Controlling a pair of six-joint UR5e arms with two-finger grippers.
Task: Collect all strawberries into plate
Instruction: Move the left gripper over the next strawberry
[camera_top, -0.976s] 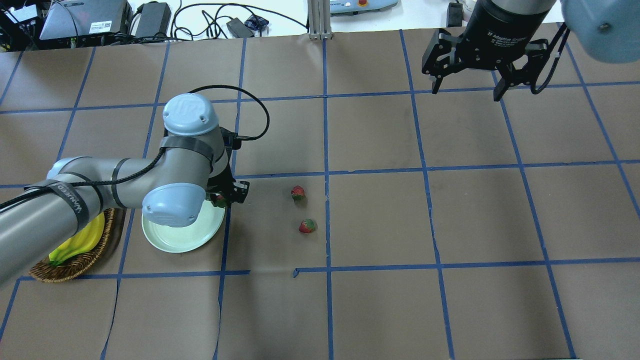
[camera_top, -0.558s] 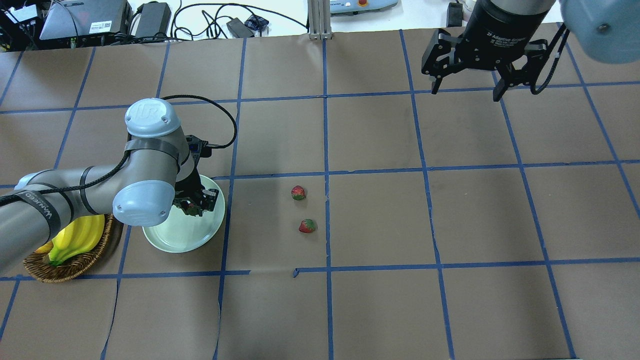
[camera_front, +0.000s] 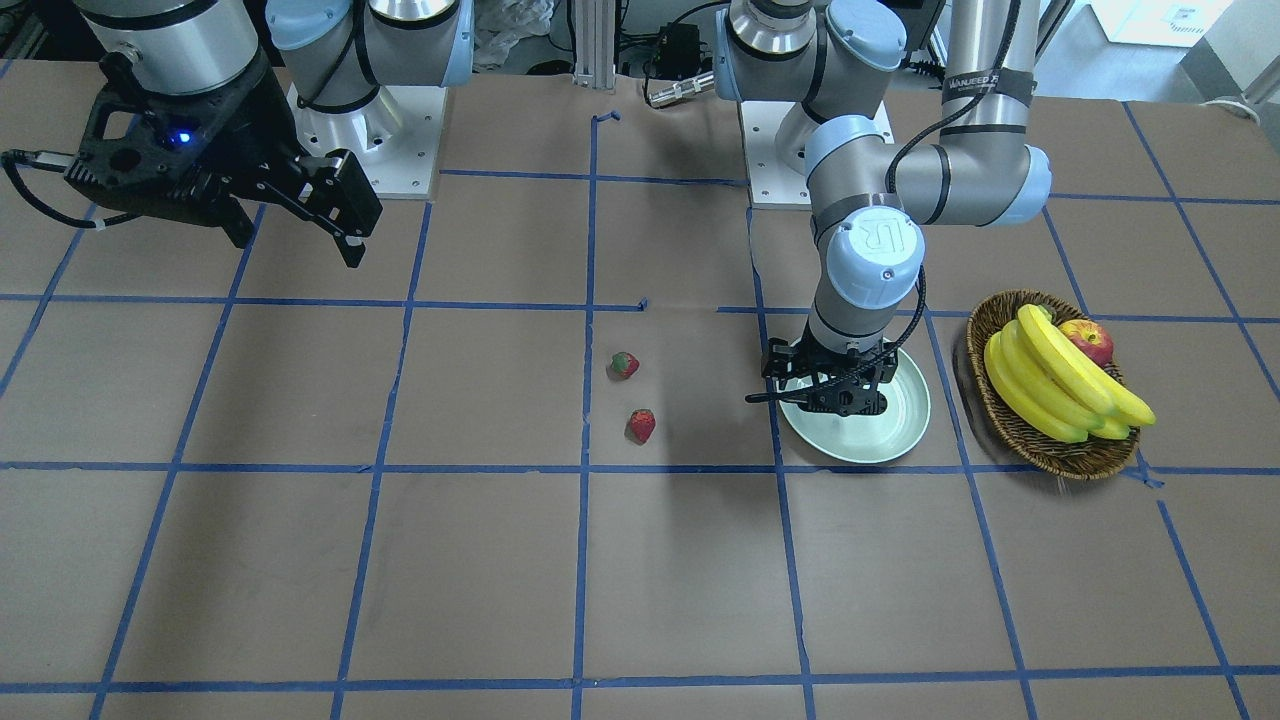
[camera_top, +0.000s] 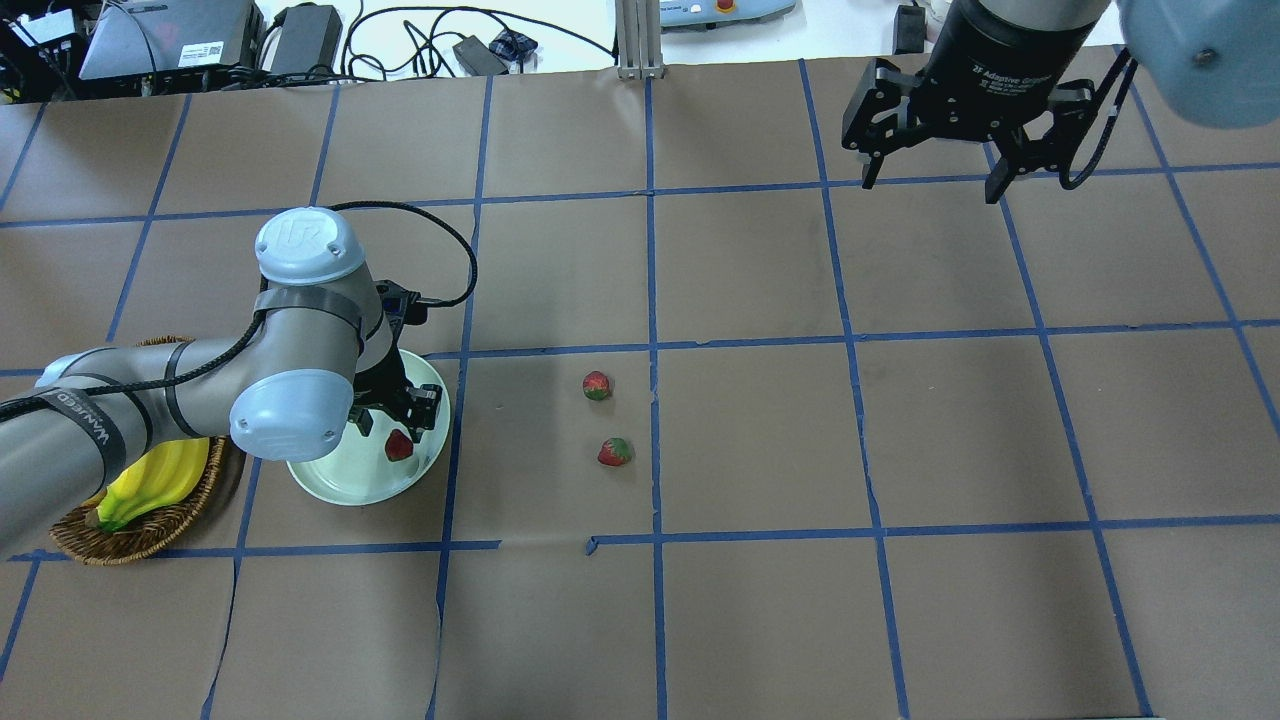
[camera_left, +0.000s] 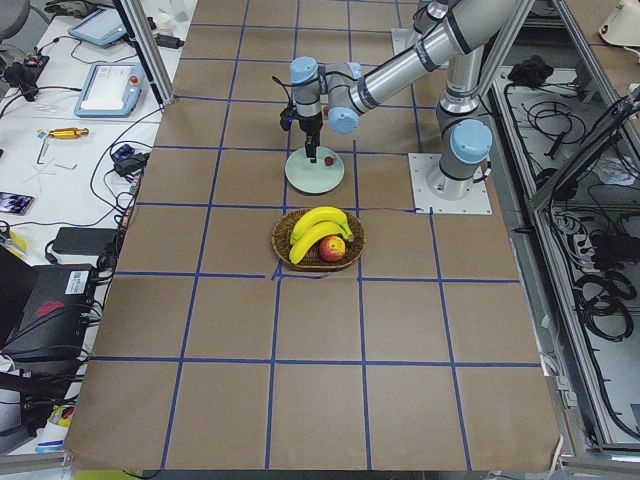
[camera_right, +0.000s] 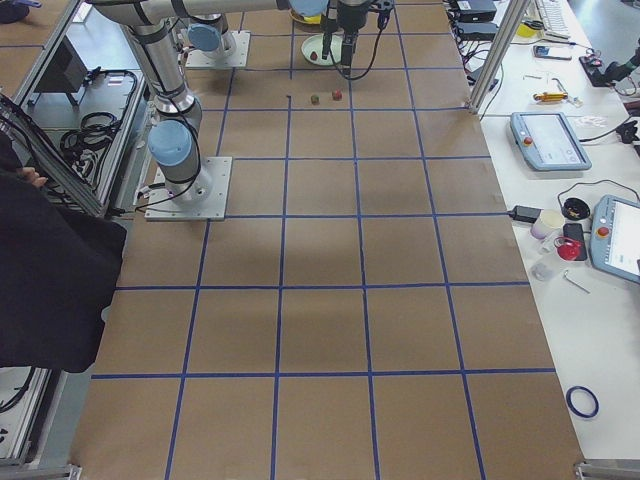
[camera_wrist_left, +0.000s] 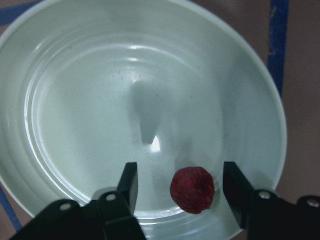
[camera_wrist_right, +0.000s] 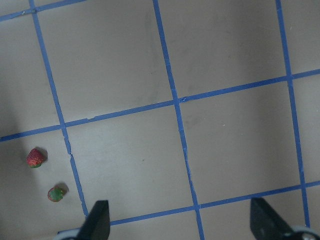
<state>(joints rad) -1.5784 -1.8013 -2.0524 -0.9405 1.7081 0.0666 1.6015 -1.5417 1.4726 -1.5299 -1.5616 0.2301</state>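
A brown worktop (camera_top: 760, 420) gridded with blue tape carries everything. The left pincer (camera_top: 393, 422) hangs low over the pale plate (camera_top: 335, 485), its fingers now spread apart and gripping nothing. A moment ago they were closed on the first strawberry (camera_top: 399, 446) above the dish. That berry now lies loose on the plate's floor, near the rim that faces the middle of the worktop, and the wrist view shows it between the parted fingers without touching them. A second ago this arm was only at the plate's edge, and it has since come in over the dish. The second strawberry (camera_top: 596, 385) and the third strawberry (camera_top: 615, 452) lie close together on the bare worktop, well apart from the plate, exactly where they were before. The right pincer (camera_top: 935, 185) is raised over the far corner, wide open and empty, unchanged. A wicker basket (camera_top: 150, 535) of bananas (camera_top: 150, 480) sits just beside the plate.
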